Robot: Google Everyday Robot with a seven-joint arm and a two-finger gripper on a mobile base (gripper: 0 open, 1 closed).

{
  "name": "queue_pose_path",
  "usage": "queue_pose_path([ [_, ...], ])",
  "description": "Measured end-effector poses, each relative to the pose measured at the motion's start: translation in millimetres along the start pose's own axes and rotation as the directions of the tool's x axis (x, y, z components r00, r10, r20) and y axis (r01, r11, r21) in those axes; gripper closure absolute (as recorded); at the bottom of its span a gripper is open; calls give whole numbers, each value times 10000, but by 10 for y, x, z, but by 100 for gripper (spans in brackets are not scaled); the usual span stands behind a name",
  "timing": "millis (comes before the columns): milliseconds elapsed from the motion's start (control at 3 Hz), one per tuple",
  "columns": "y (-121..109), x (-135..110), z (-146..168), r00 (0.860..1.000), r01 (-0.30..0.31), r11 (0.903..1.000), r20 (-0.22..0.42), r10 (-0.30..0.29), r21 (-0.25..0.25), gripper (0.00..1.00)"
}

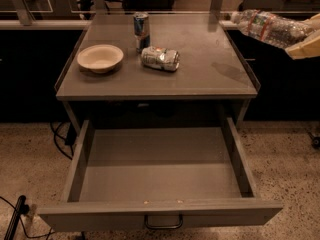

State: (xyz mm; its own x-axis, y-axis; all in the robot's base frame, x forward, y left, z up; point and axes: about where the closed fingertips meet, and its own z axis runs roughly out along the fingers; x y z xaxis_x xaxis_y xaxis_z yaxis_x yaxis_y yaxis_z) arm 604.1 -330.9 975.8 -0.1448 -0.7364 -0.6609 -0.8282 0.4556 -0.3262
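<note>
My gripper (303,40) is at the right edge of the view, above and beyond the right side of the grey cabinet top (200,74). It is shut on a clear plastic water bottle (270,28) with a red-striped label. The bottle lies nearly level in the air, its cap end pointing left toward the table's back right corner. On the top stand a white bowl (100,57) at the left and an upright blue can (141,26) at the back. A crushed can (160,58) lies on its side near the middle.
An open drawer (160,171) juts out toward me below the top, nothing in it, with a handle (163,223) on its front. Cables (60,134) trail on the speckled floor at left. Chairs and desks stand behind.
</note>
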Motion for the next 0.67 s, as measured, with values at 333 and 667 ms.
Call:
queue_pose_path([
  [333,79,-47,60,9997,148,9997,176,-144,-201,100],
  [667,400,-214,-96,9943,705,9970,819,-678,-304,100],
])
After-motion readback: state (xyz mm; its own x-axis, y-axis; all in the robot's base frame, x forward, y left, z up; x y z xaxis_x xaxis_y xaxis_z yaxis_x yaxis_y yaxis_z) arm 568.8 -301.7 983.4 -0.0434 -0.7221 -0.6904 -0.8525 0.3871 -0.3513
